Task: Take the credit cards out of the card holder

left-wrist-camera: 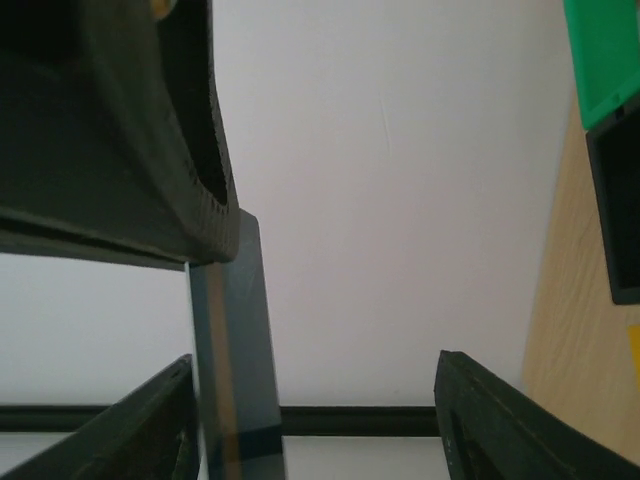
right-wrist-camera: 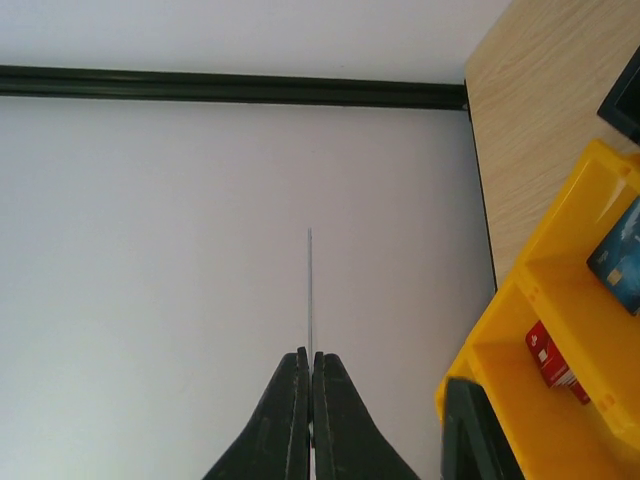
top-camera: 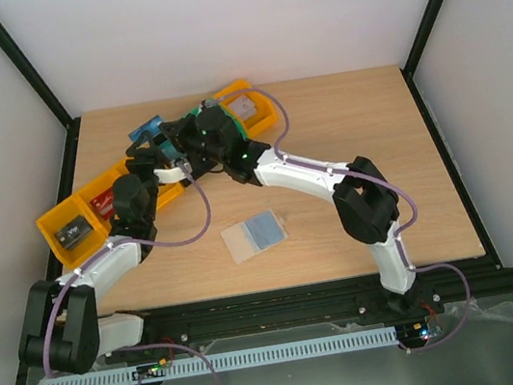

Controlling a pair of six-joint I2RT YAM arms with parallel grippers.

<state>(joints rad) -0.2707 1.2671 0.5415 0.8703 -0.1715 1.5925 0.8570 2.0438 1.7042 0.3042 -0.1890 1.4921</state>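
Note:
The card holder (top-camera: 255, 237) lies open on the table's middle, light blue inside facing up, apart from both grippers. My right gripper (right-wrist-camera: 310, 355) is shut on a thin credit card (right-wrist-camera: 309, 290), seen edge-on in the right wrist view. In the top view it holds this blue card (top-camera: 144, 132) above the yellow bins at the back left. My left gripper (left-wrist-camera: 315, 400) is open, and the same card (left-wrist-camera: 230, 350) stands between its jaws, close to the left finger (left-wrist-camera: 150, 430). In the top view the left gripper (top-camera: 166, 155) meets the right gripper (top-camera: 156, 140).
A row of yellow bins (top-camera: 74, 213) runs along the back left and holds a dark card (top-camera: 74, 232), a red item (top-camera: 101, 199) and a grey item (top-camera: 243, 107). The right wrist view shows the bins (right-wrist-camera: 560, 300) with a blue card (right-wrist-camera: 620, 260).

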